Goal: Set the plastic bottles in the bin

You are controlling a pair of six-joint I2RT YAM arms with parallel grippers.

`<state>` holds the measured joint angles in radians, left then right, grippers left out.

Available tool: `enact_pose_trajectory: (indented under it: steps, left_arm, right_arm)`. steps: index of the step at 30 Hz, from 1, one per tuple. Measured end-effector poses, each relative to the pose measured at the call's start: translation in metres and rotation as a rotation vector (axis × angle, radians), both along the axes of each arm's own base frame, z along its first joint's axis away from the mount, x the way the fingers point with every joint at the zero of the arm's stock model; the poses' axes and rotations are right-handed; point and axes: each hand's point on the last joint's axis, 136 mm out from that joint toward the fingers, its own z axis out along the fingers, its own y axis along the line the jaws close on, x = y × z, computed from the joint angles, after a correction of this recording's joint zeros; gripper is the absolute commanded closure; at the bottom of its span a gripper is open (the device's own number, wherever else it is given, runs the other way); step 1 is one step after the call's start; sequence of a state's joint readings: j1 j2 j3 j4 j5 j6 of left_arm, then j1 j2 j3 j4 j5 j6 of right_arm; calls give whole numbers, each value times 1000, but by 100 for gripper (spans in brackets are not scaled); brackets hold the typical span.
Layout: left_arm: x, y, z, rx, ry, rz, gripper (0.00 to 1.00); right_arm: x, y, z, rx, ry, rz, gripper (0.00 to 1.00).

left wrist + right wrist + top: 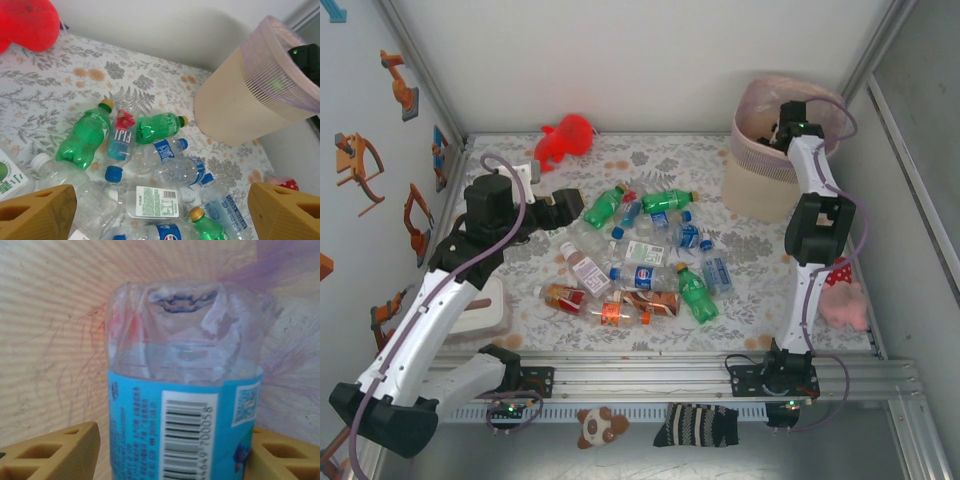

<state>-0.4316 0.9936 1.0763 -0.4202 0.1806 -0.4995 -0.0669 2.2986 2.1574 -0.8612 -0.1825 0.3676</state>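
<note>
Bin (750,180) at 1 o'clock: right pincer (788,125) inside, blue-label bottle (185,390) between jaws for drop, grip unclear. Left pincer (160,215) wide over bottle pile (640,270), ready to pick.

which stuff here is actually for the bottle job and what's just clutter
For the job: loose plastic bottles, blue-label bottle inside the bin.
Lying about: red plush toy, pink plush, white box, striped sock, bear toy.
</note>
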Motion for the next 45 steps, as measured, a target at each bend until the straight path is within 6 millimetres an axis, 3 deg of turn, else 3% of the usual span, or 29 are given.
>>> enact_pose_trajectory:
  steps: [4,10,17,25,36,45]
  left_arm:
    - [2,2,-9,18,30,16,11]
    - [2,9,-26,40,104,55,11]
    - [-1,23,-45,44,198,137,11]
    - [-10,40,-88,40,354,247,11]
    - [-35,76,-134,24,578,542,16]
    - [-67,96,-177,-19,775,778,19]
  right_arm:
    - [-4,-1,5,-5,4,-2,25]
    - [-11,-3,33,-21,-26,-7,24]
    - [-18,-2,97,-33,-138,0,23]
    - [-30,-1,167,-46,-275,4,23]
    - [-70,3,241,-50,-410,7,23]
    - [-111,15,279,-34,-493,27,24]
